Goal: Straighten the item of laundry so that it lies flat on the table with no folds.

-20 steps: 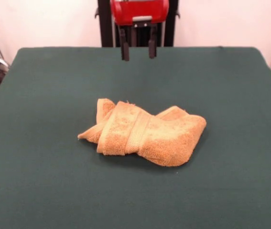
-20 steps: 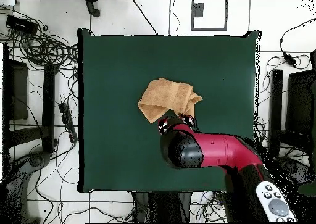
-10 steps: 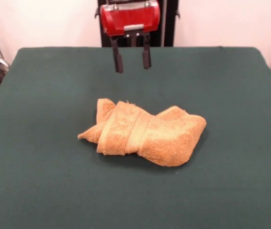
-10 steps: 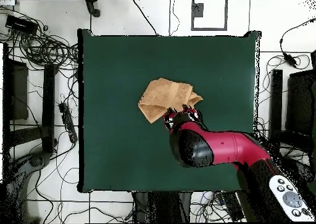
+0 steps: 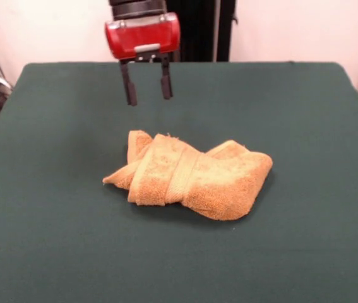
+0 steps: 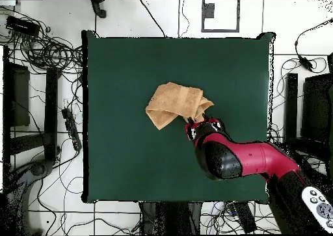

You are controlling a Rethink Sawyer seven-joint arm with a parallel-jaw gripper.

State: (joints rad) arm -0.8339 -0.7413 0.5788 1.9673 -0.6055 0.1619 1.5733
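The orange-tan towel (image 5: 191,176) lies crumpled and folded over itself near the middle of the dark green table (image 5: 52,240). A flat woven band crosses its top fold. No white tag shows. In the overhead view the towel (image 6: 174,103) sits slightly above the table's (image 6: 123,162) centre. My gripper (image 5: 146,91) hangs open and empty above the table, behind the towel's left end in the front view, its two dark fingers (image 5: 129,92) pointing down. In the overhead view the gripper (image 6: 203,125) is by the towel's lower right corner, mostly hidden under the red arm.
Cables (image 6: 45,51) and dark equipment (image 6: 16,97) lie on the floor around the table in the overhead view. The black pedestal (image 5: 194,28) stands at the table's far side. The red arm (image 6: 250,160) covers the table's lower right part.
My gripper has moved left in the front view and come lower, from behind the towel's middle to behind its left end. The towel has not moved.
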